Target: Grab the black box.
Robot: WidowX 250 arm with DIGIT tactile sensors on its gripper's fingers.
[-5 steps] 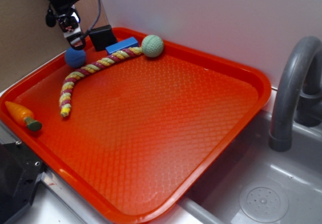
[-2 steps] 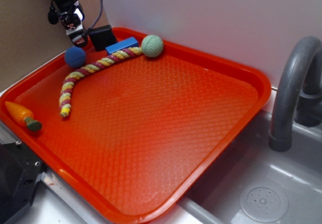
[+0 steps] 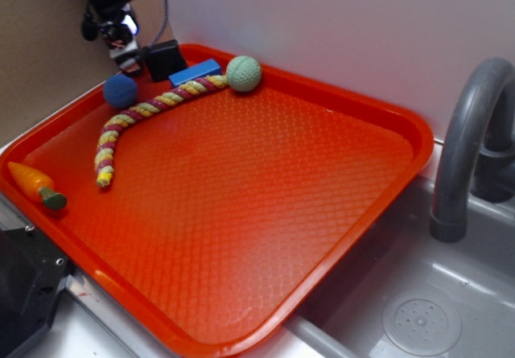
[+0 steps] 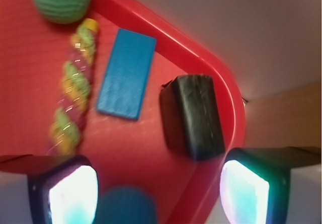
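Observation:
The black box (image 3: 163,59) sits in the far left corner of the orange tray (image 3: 378,213), against the rim. In the wrist view the black box (image 4: 193,116) lies ahead of the jaws, slightly right of centre. My gripper (image 3: 127,55) hangs just left of the box, above the tray rim. It is open and empty (image 4: 158,191), its two fingers wide apart. The flat blue block (image 3: 194,73) lies right of the box, apart from it (image 4: 127,73).
A dark blue ball (image 3: 120,91) lies below the gripper and shows between the fingers (image 4: 125,206). A braided rope (image 3: 137,117) runs to a green ball (image 3: 243,73). A toy carrot (image 3: 36,185) lies at the tray's left edge. A grey faucet (image 3: 467,149) and sink stand at the right.
My gripper has hardly moved. The objects have not moved.

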